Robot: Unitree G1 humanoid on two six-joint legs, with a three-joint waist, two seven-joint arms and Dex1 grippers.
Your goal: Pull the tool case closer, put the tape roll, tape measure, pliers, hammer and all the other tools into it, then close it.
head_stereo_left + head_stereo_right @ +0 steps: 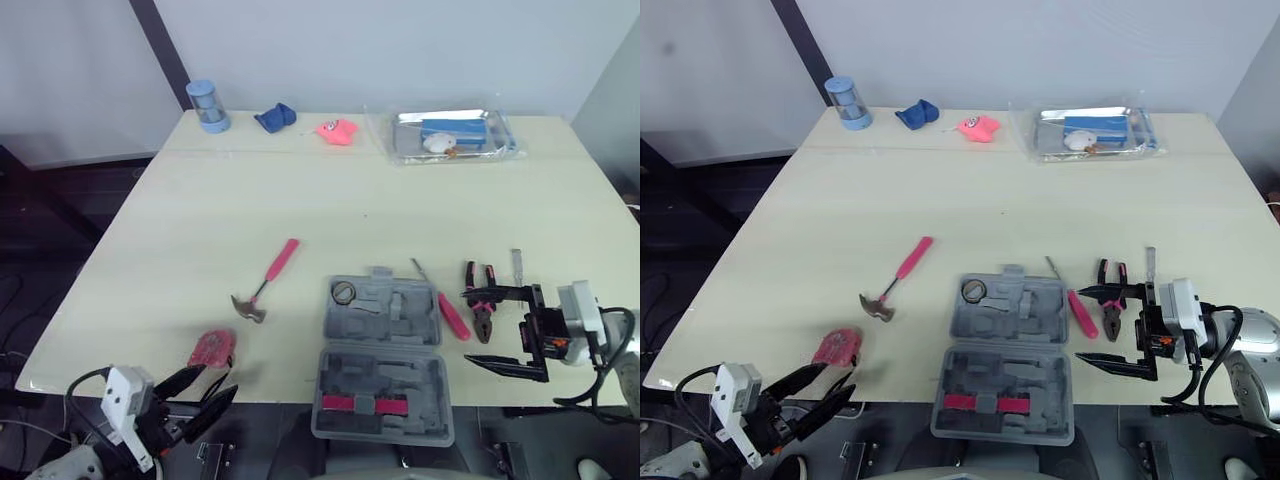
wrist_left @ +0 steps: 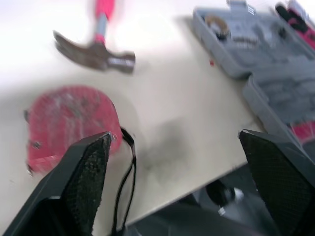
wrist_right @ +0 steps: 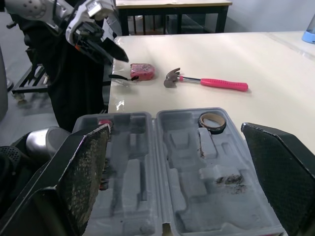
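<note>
The grey tool case (image 1: pixel 400 372) lies open near the table's front edge, with the tape roll (image 1: pixel 344 292) in a back corner slot. The pink-handled hammer (image 1: pixel 265 282) lies left of the case. The red tape measure (image 1: pixel 212 349) sits by the front edge, just ahead of my open left gripper (image 1: pixel 200 392), which hangs above the table edge. The pliers (image 1: pixel 482 305) and a pink-handled screwdriver (image 1: pixel 451 314) lie right of the case. My right gripper (image 1: pixel 468 327) is open and empty, its fingers pointing at the case's right side, one fingertip over the pliers.
A small metal tool (image 1: pixel 517 263) lies beyond the pliers. Along the far edge stand a blue cylinder (image 1: pixel 207 105), a blue cloth (image 1: pixel 275 117), a pink object (image 1: pixel 337 131) and a clear plastic bag (image 1: pixel 452 135). A pink part sits in the case's near half (image 1: pixel 363 404).
</note>
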